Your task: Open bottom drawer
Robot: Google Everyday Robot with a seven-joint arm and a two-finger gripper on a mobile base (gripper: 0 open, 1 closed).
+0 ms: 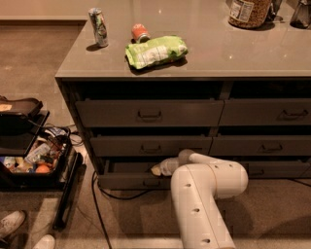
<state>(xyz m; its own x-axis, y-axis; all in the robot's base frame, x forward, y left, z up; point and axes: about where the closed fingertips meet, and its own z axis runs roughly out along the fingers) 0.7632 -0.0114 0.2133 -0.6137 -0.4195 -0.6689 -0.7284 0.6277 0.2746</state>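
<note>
While the bottom drawer stands partly pulled out, lowest in the left stack of the cabinet, the claw sits at its top edge, just above the handle. Whether the claw is wide or narrow cannot be told.

Six drawers are counted in the cabinet, three in each stack; the bottom drawer of the left stack is one of them. Two cans are counted on top, an upright can and a lying can, with one green bag and one jar. Two white shoes are seen on the floor. One gripper, on one white arm, is seen at the bottom drawer's front.
</note>
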